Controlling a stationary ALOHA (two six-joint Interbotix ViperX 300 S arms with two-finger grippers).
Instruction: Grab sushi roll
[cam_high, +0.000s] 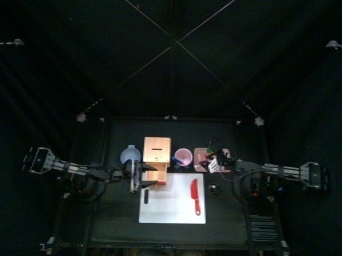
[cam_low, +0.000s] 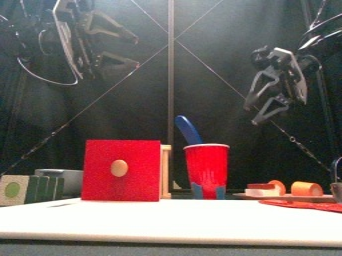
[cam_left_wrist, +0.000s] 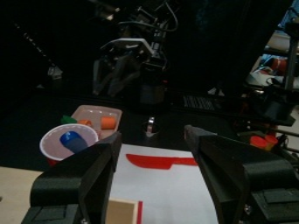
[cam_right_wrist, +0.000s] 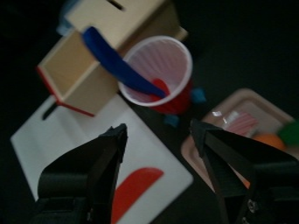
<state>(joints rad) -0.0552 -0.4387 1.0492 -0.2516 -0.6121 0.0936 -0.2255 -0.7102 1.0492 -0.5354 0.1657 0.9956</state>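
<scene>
Both arms hang raised above the small black bench (cam_high: 94, 200), neither touching anything. Left gripper (cam_left_wrist: 152, 175): fingers spread wide, empty, over the white rectangular mat (cam_left_wrist: 158, 188), which carries a flat red knife-shaped piece (cam_left_wrist: 158, 161). Right gripper (cam_right_wrist: 158, 166): fingers also apart, nothing between them, hovering near the red plastic cup (cam_right_wrist: 158, 66) with a blue curved utensil (cam_right_wrist: 111, 61) leaning in it. Just beside the cup stands a red-faced wooden box with a round wooden knob (cam_low: 123, 170). The sushi pieces, orange-topped (cam_left_wrist: 107, 123), lie in a pale pink shallow tray (cam_left_wrist: 91, 112) near the cup, toward the right arm's side of the bench; in the front view they sit low at right (cam_low: 291, 188), well below the right gripper (cam_low: 274, 95). A rolled piece is among them.
</scene>
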